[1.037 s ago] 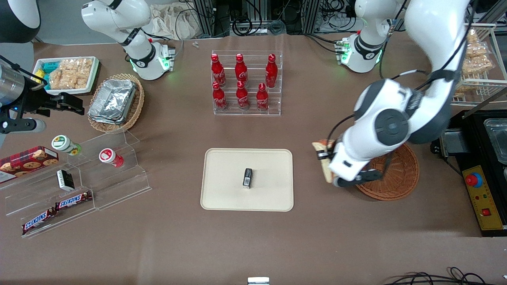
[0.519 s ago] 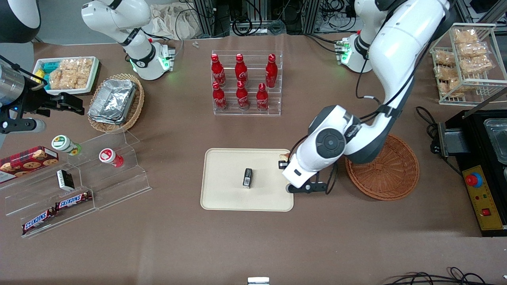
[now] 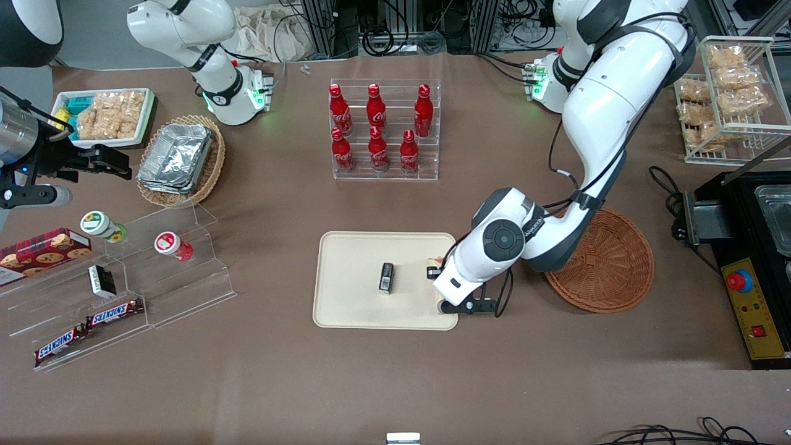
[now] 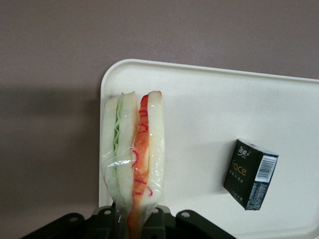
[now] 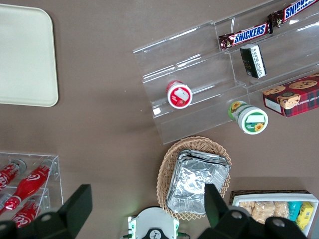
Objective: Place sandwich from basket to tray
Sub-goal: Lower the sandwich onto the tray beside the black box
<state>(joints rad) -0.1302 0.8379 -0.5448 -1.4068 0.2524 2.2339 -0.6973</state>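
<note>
The sandwich (image 4: 133, 154), pale bread with red-orange and green filling in clear wrap, stands on edge between the fingers of my gripper (image 4: 132, 219), which is shut on its narrow end. It hangs just above the cream tray (image 4: 209, 99), over the tray's end nearest the basket. In the front view only a sliver of the sandwich (image 3: 437, 262) shows beside the wrist, with the gripper (image 3: 434, 271) over the tray (image 3: 352, 266). The reddish-brown wicker basket (image 3: 609, 266) lies empty toward the working arm's end of the table.
A small black box (image 3: 386, 277) lies near the tray's middle. A rack of red bottles (image 3: 383, 130) stands farther from the front camera. A clear stepped shelf (image 3: 154, 272) and a tan basket of foil containers (image 3: 179, 159) lie toward the parked arm's end.
The arm has carried the sandwich from above the basket's rim across to the tray's edge, then slightly nearer the front camera and lower. The basket now lies uncovered.
</note>
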